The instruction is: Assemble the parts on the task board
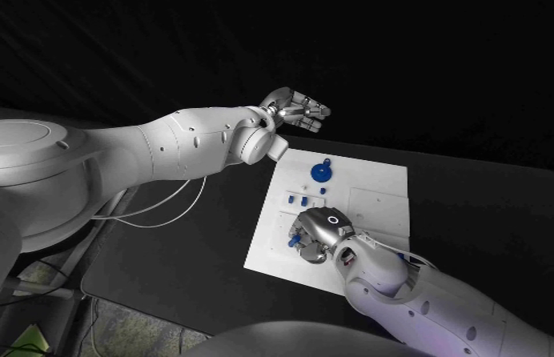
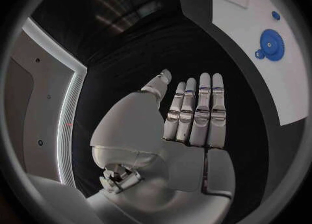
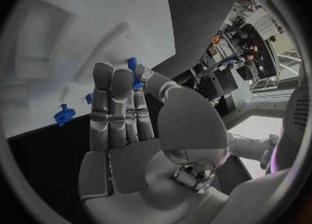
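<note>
Task board (image 1: 381,205) lies flat mid-counter (image 1: 173,237), one corner toward the robot.

Progress, as judged from the views: early to middle. One blue gear (image 1: 321,170), with a small knob at its rim, lies near the board's far edge; whether it is fully seated on its post cannot be told. Just on the near side of it, a few small blue parts (image 1: 305,201) lie on or stand in the board; I count about three, but they are too small to be sure. Several pale recesses toward the board's right edge look unfilled, so most of the assembly appears left to do.

Right robot hand (image 1: 318,233) is low over the board's near left corner. In the right wrist view its fingers (image 3: 117,104) lie together, curled in toward the thumb, with a blue part (image 3: 133,72) at the fingertips beside the thumb. Whether that part is pinched or merely touched, I cannot tell.

Left robot hand (image 1: 295,110) hovers beyond the board's far left corner, past the counter's far edge. Fingers straight and side by side, palm empty: holding nothing.

Count: one board, one gear, roughly four small blue parts in all, two robot hands.
</note>
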